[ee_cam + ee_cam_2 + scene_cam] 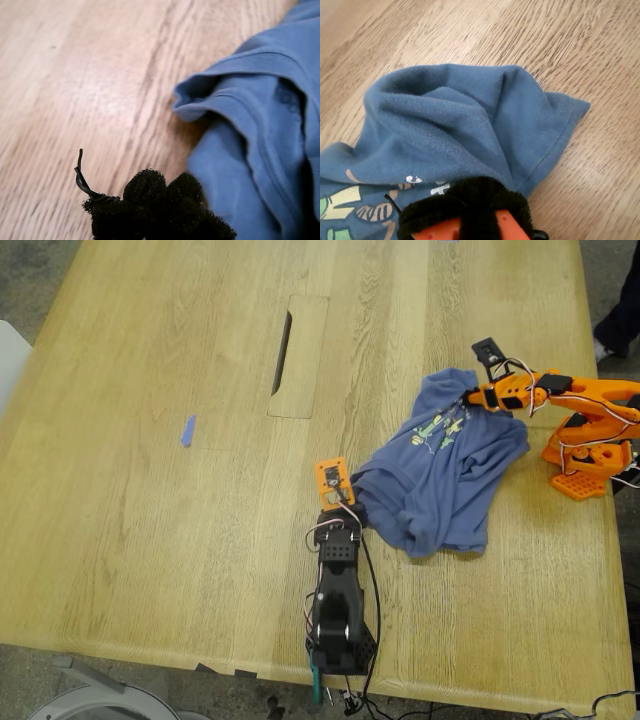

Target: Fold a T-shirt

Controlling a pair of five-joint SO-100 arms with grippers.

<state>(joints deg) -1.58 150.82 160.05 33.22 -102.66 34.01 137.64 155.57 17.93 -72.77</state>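
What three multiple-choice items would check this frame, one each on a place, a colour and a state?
1. In the exterior view, where does the T-shirt lie on the table?
A. towards the exterior view's right
B. towards the exterior view's left
C. hanging over the near edge

2. What colour is the small scrap of tape on the wood?
A. red
B. green
C. blue

3. What state is the T-shirt in?
A. spread out flat
B. crumpled in a loose heap
C. folded into a neat rectangle

Answers:
1 A: it sits between the two arms in the exterior view's right half, fully on the wood.
2 C: the scrap shows blue against the pale wood.
3 B: bunched folds and turned-over edges show in all views.
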